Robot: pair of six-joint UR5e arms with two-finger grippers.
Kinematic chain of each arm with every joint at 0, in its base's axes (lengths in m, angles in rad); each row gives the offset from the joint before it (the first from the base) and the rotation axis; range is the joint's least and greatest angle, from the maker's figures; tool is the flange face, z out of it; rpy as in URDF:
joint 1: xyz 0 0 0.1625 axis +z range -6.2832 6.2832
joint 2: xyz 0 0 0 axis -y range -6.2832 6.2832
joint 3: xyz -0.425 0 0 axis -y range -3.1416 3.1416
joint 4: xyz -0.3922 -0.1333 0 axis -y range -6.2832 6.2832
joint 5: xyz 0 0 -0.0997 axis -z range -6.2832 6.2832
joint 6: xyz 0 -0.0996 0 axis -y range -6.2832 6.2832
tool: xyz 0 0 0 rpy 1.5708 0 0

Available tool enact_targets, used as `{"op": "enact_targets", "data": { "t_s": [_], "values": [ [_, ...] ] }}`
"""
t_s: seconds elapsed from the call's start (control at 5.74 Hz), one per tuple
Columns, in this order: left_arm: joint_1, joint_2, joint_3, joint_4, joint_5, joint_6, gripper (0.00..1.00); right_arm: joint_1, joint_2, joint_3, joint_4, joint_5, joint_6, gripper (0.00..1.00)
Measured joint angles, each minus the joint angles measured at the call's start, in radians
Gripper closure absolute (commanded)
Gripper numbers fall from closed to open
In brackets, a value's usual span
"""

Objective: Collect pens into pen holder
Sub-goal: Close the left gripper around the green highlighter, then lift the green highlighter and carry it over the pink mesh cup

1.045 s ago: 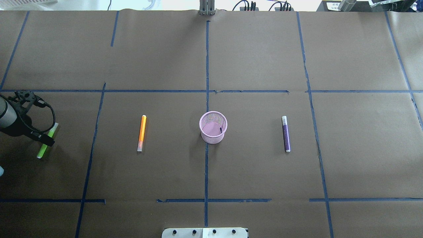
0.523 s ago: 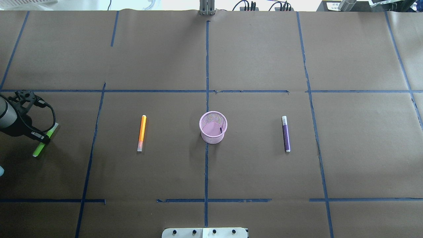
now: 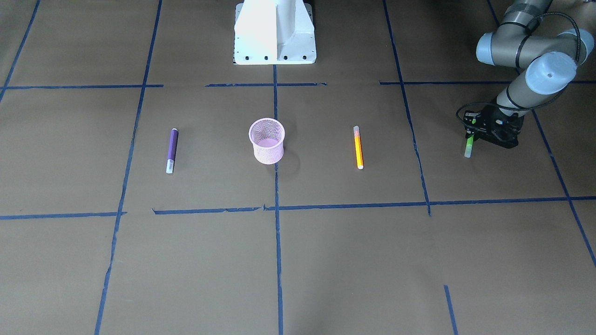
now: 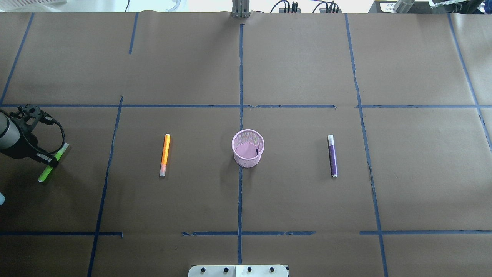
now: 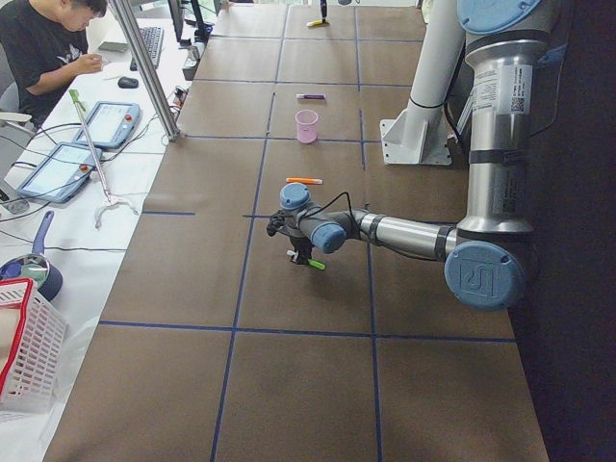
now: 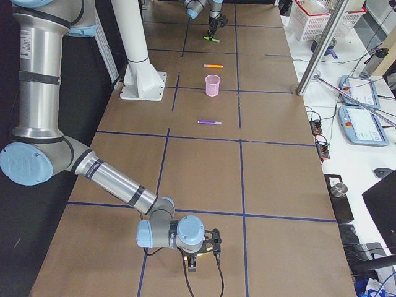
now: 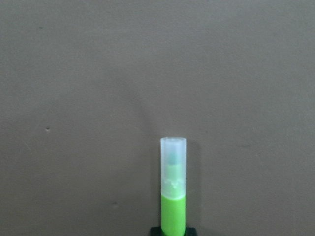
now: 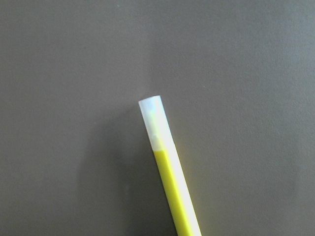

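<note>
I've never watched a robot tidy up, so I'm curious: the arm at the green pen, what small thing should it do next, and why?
Probably lift straight up. The left gripper looks shut on the green pen, which sits low over the table, and the pen holder stands well away, so the pen should clear the surface before travelling.

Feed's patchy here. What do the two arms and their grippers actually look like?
Both the left arm and the right arm are silver-grey tubes with round light blue joint caps bearing a logo. The left gripper and the right gripper are black, each with a black cable looping from the wrist.
</note>
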Motion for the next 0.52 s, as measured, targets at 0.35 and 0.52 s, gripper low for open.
{"op": "enact_targets", "data": {
  "t_s": [0.35, 0.52],
  "values": [
    [-0.014, -0.002, -0.044, 0.036, -0.033, 0.012, 1.0, 0.0, 0.0, 0.0, 0.0, 0.0, 0.0, 0.0],
    [-0.046, -0.012, -0.097, 0.126, -0.061, 0.054, 1.0, 0.0, 0.0, 0.0, 0.0, 0.002, 0.0, 0.0]
  ]
}}
